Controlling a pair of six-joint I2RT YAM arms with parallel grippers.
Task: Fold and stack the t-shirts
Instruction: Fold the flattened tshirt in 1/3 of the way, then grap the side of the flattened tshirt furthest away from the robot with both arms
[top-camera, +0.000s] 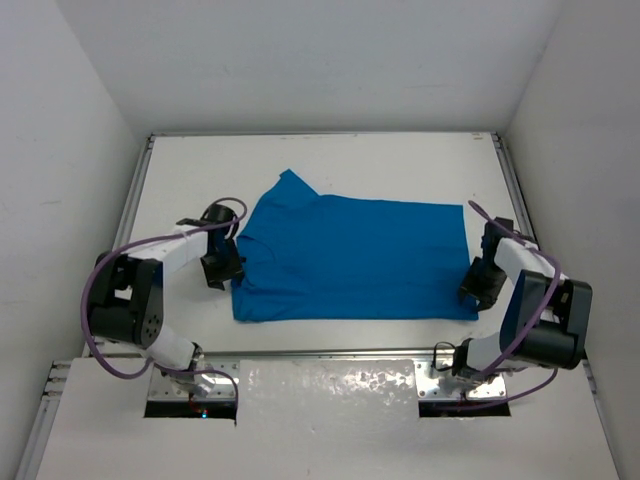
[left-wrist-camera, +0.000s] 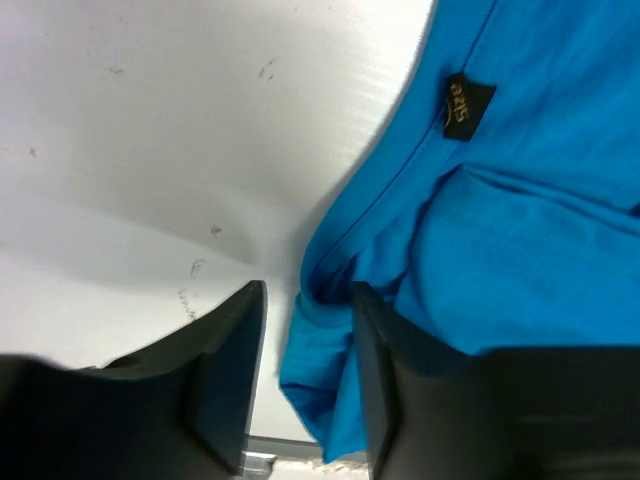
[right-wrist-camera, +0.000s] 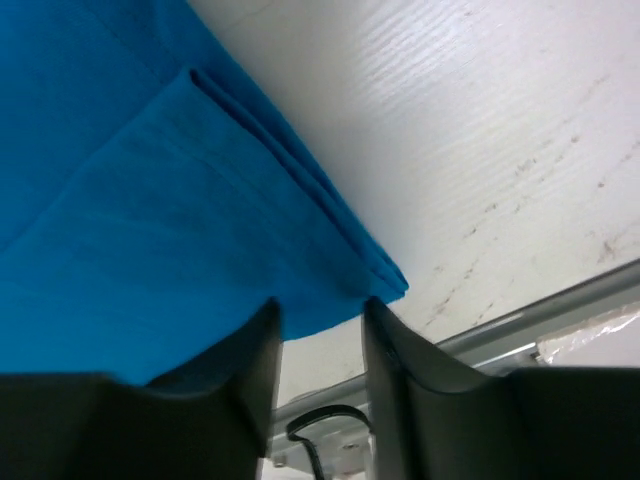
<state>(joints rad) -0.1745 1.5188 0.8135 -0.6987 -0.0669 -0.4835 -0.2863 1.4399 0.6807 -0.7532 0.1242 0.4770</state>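
The bright blue t-shirt (top-camera: 350, 255) lies flat on the white table, folded lengthwise, with one sleeve pointing to the far side. My left gripper (top-camera: 222, 270) is at the shirt's left edge by the collar. In the left wrist view the gripper (left-wrist-camera: 308, 297) is open, with a bunched fold of the shirt (left-wrist-camera: 520, 200) between the fingers, against the right one, and a black neck label (left-wrist-camera: 467, 107) showing. My right gripper (top-camera: 478, 288) is at the shirt's near right corner. In the right wrist view it (right-wrist-camera: 320, 310) is open over the layered hem corner of the shirt (right-wrist-camera: 150, 220).
The white table (top-camera: 330, 160) has a raised metal rim (top-camera: 320, 133) and white walls on three sides. A metal rail (right-wrist-camera: 520, 320) runs along the near edge just behind the right gripper, with a black cable (right-wrist-camera: 320, 425) below it.
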